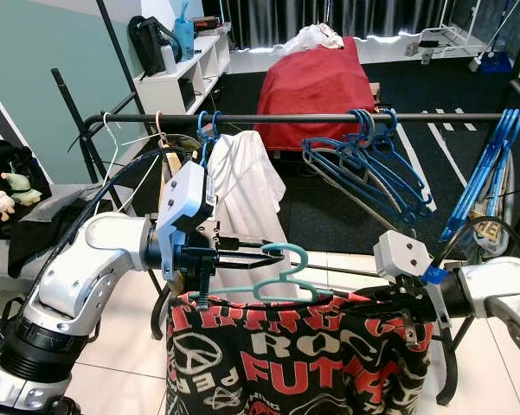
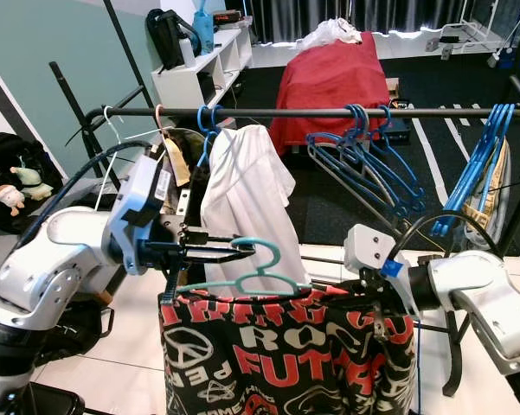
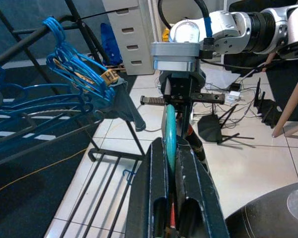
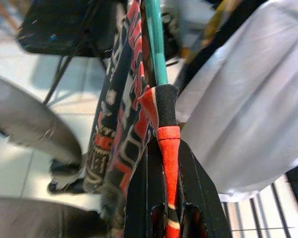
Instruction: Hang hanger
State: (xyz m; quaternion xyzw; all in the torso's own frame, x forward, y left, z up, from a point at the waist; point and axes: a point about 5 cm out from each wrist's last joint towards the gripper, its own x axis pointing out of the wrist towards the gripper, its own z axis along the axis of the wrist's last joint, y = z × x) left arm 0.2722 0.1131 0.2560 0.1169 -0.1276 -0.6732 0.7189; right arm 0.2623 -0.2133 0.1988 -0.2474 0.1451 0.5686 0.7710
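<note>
Teal hanger (image 1: 272, 278) lies level, left-to-right, hook up — left tool (image 1: 272, 253) clenches its hook, right tool (image 4: 164, 148) pinches the shirt (image 1: 303, 354).

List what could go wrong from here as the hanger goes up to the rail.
1. The black rail is crowded: the teal plastic hanger could snag the white shirt or the blue hangers.
2. The left end effector pinches only the hook, so it may twist.
3. The black-and-red printed garment, pinched by the right end effector, could slide off.
</note>
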